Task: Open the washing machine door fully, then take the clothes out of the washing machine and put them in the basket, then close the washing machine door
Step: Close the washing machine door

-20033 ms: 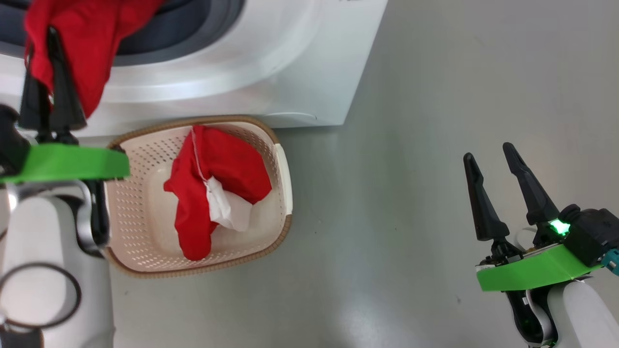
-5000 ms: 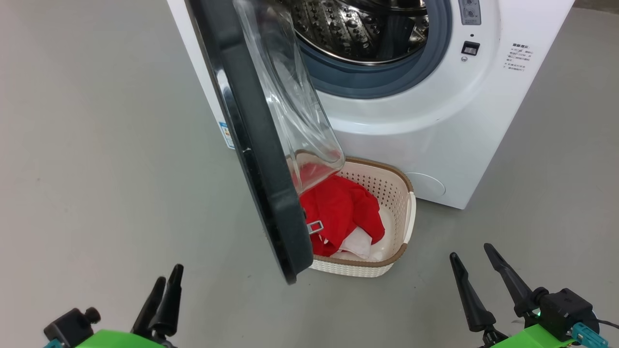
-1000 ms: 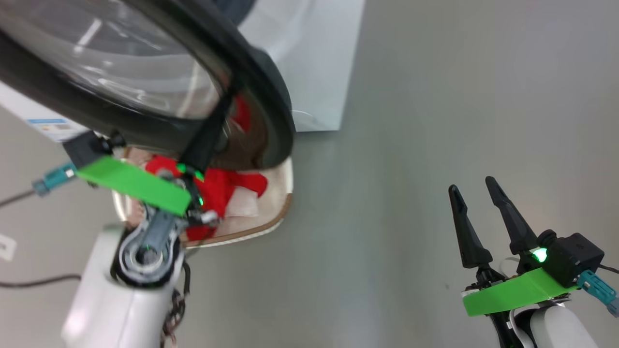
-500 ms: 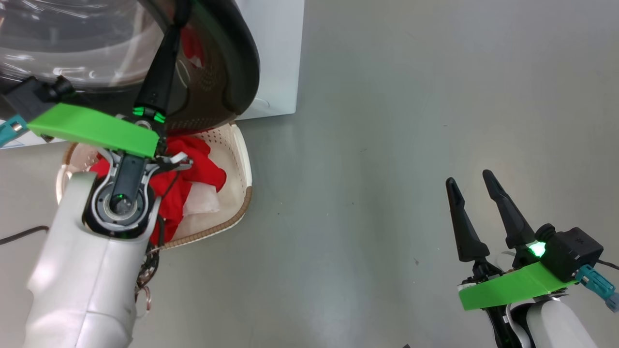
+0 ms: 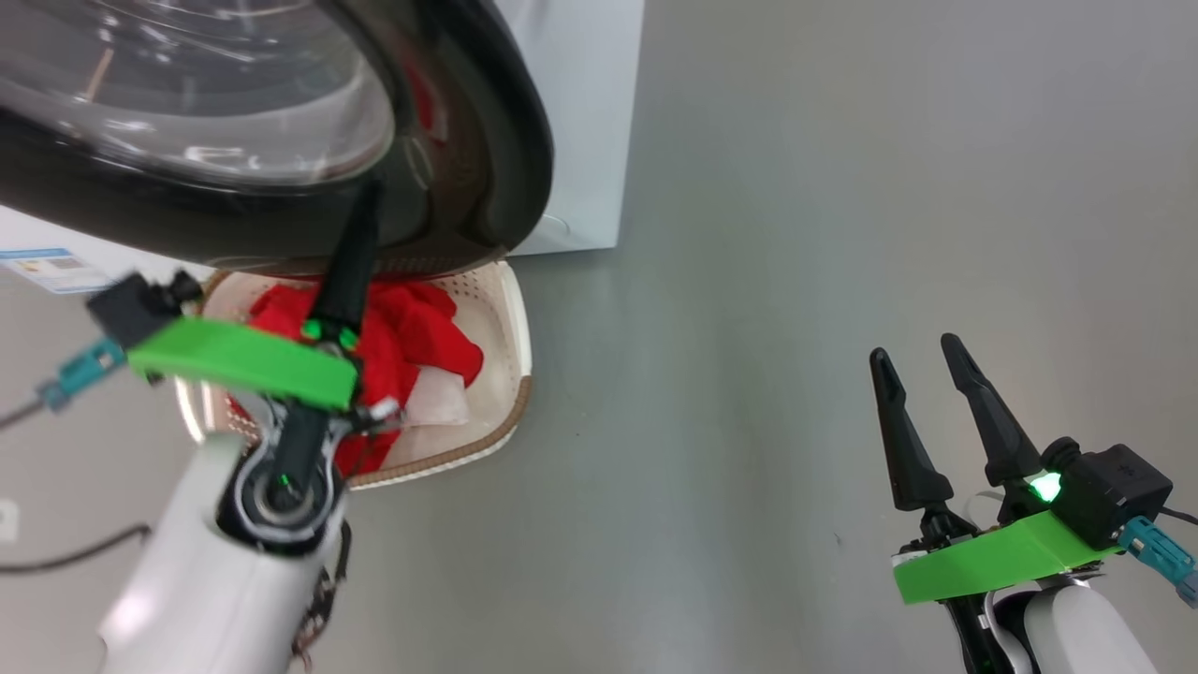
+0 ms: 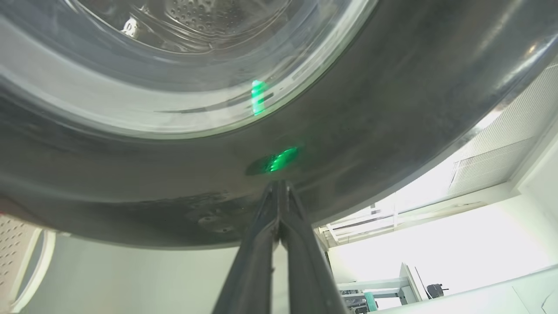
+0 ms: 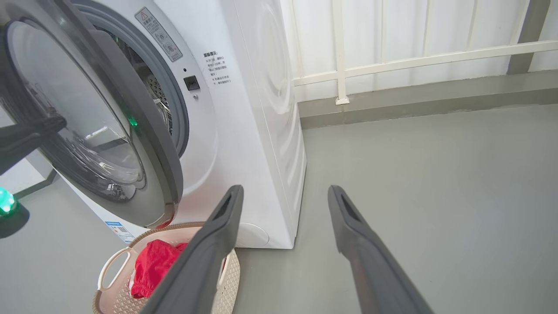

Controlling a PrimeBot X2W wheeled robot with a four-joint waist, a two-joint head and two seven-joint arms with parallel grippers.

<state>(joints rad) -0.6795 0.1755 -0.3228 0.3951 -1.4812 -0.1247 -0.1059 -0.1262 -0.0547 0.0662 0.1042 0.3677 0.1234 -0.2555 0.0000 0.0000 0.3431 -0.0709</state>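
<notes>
Your left hand (image 5: 368, 201) has its two fingers pressed flat together with nothing between them. In the left wrist view the tips (image 6: 279, 186) meet the glossy black rim of the washing machine door (image 6: 370, 109), just below the bulging glass window. The door (image 7: 146, 120) stands ajar, swung partway out from the washing machine (image 7: 244, 131), and the grey gasket and steel drum show behind it.

Seen from the head, the door (image 5: 468, 140) hangs over the far part of the basket (image 5: 518, 323). The basket sits on the grey floor (image 5: 796, 234) against the foot of the machine (image 5: 580, 122). The red clothes (image 5: 421, 328) lie inside it, a white panel showing on the near side.

Your right hand (image 5: 914, 351) hovers well to the right over bare floor, its fingers spread wide and holding nothing.
</notes>
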